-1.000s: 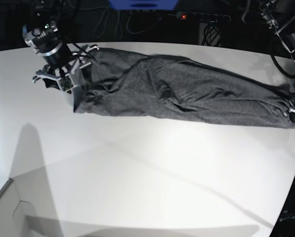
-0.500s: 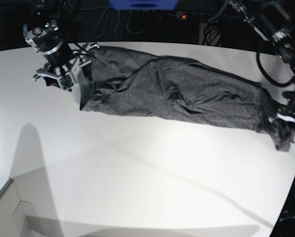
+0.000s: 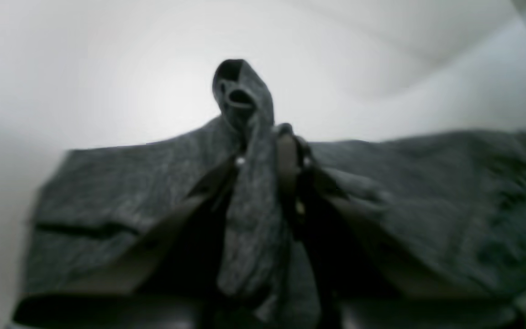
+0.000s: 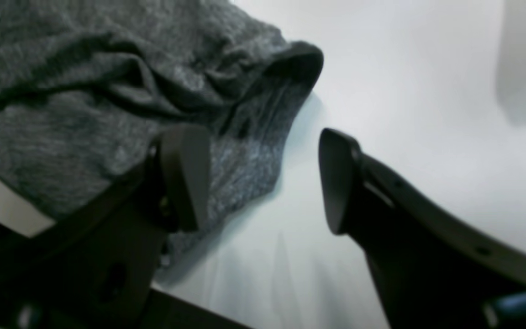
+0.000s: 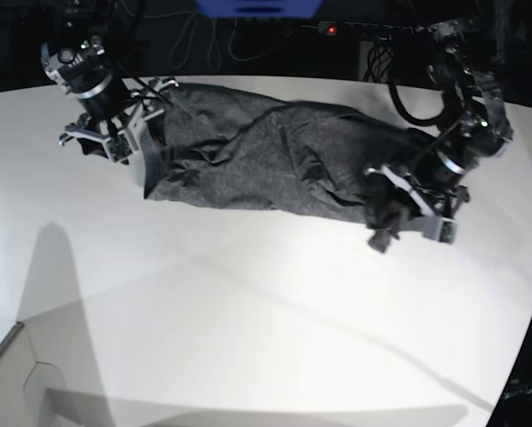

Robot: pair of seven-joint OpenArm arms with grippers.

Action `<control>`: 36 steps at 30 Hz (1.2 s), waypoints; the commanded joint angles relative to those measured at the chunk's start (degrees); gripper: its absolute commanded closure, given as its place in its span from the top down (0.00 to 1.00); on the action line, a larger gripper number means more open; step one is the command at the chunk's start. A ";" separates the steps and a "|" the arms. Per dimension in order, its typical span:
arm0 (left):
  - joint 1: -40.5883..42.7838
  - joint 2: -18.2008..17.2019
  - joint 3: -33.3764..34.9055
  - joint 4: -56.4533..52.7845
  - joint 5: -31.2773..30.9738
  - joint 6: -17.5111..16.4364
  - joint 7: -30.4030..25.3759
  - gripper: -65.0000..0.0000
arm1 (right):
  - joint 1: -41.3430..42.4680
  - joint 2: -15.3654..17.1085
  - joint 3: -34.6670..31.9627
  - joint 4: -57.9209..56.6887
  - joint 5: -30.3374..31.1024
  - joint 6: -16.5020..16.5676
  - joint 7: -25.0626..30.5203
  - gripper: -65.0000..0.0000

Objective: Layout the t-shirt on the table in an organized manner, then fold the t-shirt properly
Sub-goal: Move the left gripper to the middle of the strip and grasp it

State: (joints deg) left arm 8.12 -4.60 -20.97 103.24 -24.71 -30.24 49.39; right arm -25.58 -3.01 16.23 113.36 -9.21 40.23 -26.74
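White desk, dark cables behind. Grey t-shirt lying bunched, long axis running across the far side. Left hand clamped on one end, lifted and folded inward. Right hand spread wide, empty, poised right at the opposite end.

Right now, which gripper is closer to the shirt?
Left. The left gripper is shut on the t-shirt, pinching its end. The right gripper stands open at the other end, beside the cloth.
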 commanded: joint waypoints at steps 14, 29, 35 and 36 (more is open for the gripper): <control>0.45 -0.54 5.10 -2.45 -0.92 -0.22 -1.25 0.01 | 0.13 0.15 -0.18 0.97 0.64 -0.23 1.38 0.59; -0.60 -0.10 5.54 -3.07 -1.44 -0.57 -1.17 0.44 | 0.13 0.15 -0.10 0.97 0.64 -0.23 1.38 0.59; -0.78 -0.10 8.80 -2.71 -4.52 -0.66 -0.99 0.47 | 0.13 0.24 -0.01 0.97 0.64 -0.23 1.38 0.59; -0.78 -0.19 9.15 -2.80 -5.40 -0.66 -0.99 0.47 | 0.13 0.24 0.08 0.97 0.64 -0.23 1.38 0.59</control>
State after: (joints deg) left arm 7.94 -4.56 -11.49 99.63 -29.56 -30.50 49.50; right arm -25.47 -3.01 16.08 113.36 -9.19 40.23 -26.72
